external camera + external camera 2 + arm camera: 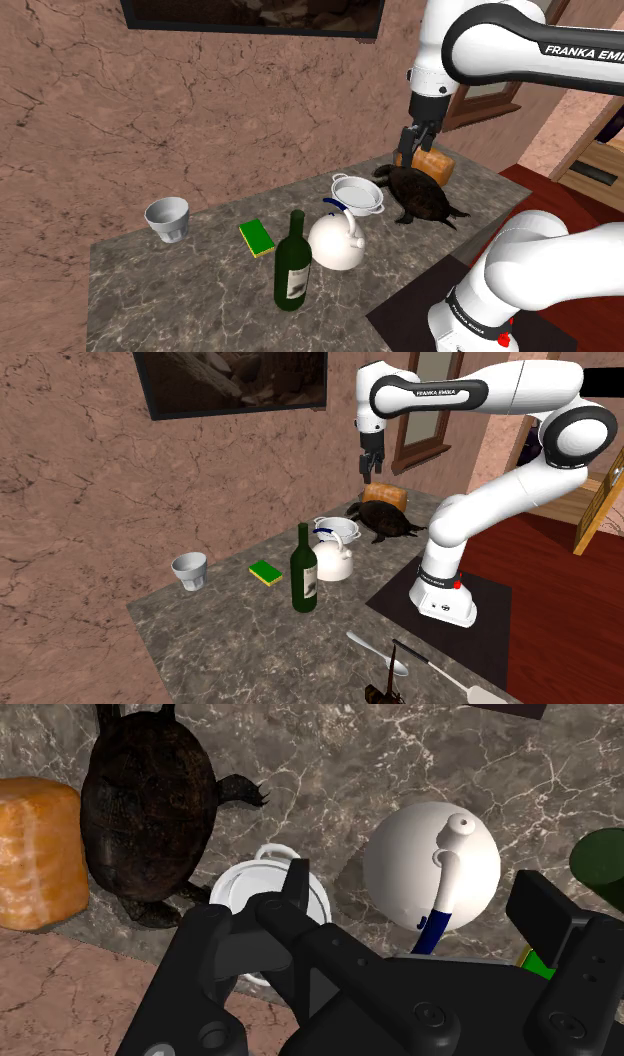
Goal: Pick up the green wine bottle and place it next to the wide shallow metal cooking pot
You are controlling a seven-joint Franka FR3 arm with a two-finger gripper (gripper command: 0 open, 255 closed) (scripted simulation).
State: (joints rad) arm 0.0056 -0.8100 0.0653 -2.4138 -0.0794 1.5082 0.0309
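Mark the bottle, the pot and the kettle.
bottle [289,268]: shoulder view, on the middle of its green body.
pot [358,194]: shoulder view, on its bare white inside.
kettle [333,248]: shoulder view, on its round white body.

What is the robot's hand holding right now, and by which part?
Nothing is held. The black fingers stand apart in the air with nothing between them, and the tall dark green wine bottle with a white label stands by itself, far from them.
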